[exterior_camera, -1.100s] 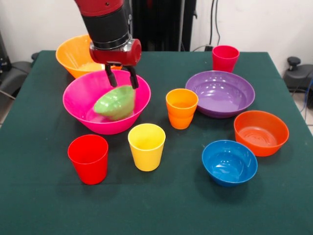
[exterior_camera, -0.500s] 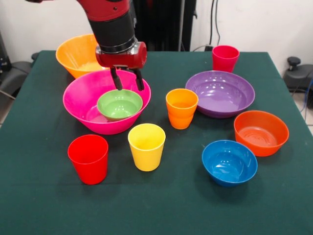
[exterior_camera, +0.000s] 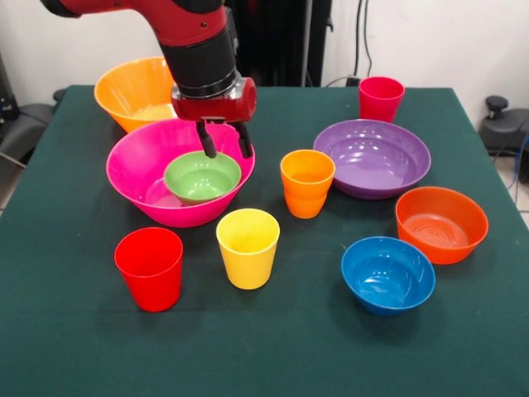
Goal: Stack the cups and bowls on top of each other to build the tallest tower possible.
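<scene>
Front view: the small ribbed green bowl [exterior_camera: 202, 176] sits upright, mouth up, inside the big hot-pink bowl [exterior_camera: 136, 169] at the desk's [exterior_camera: 74, 339] ten o'clock. The jaws [exterior_camera: 224, 140] hang released, empty, just above the green bowl's rim. No legible writing.

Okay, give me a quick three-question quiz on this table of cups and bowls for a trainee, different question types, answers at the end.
1. True or false: the green bowl sits inside the pink bowl.
2. Which cup stands nearest the purple bowl: A yellow, B orange, C red?
3. Fill in: the pincer is open, holding ____.

Key: 1 true. 2 B, the orange cup. 3 nothing; it hangs just above the green bowl's far rim.
</scene>
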Tool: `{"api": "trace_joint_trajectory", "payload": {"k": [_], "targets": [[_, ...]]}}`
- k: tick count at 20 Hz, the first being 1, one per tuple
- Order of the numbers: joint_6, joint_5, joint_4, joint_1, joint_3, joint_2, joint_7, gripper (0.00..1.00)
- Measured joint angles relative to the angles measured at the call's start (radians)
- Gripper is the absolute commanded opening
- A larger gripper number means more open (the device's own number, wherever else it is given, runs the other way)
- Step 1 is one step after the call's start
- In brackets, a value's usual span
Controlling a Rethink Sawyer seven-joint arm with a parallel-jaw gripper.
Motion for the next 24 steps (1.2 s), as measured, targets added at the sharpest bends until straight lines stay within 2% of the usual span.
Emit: {"api": "trace_joint_trajectory", "payload": {"k": [16,24], "targets": [[-0.098,-0.095,-0.001,-0.001,0.000,0.044,0.000,1.00],[-0.111,-0.122,-0.001,-0.008,0.000,0.050,0.000,1.00]]}}
